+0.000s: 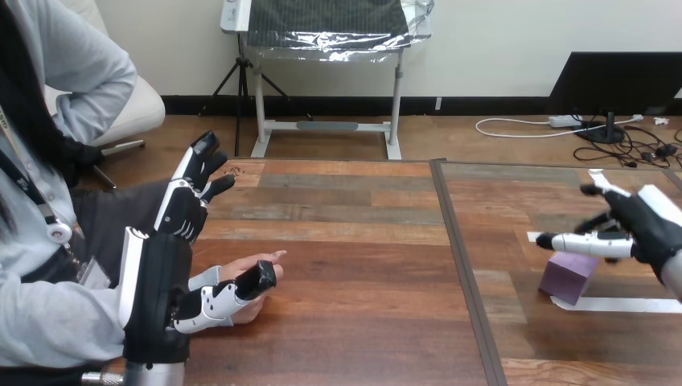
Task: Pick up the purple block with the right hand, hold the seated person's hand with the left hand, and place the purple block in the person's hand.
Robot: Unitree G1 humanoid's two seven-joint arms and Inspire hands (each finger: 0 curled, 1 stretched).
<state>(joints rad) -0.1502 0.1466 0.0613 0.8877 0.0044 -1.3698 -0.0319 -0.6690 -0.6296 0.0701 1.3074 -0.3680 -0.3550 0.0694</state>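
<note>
At the left, the left hand (182, 215) stands with its fingers straight and spread, thumb in the air, only overlapping in view the person's hand (239, 270), which rests on the counter (354, 265); no clasp yet. At the right, the right hand (643, 227) hovers with fingers apart just above the purple block (567, 277), which sits on the counter (white tape beside it). Best to lower squarely over the block, set thumb and fingers on opposite faces, then close before lifting.
</note>
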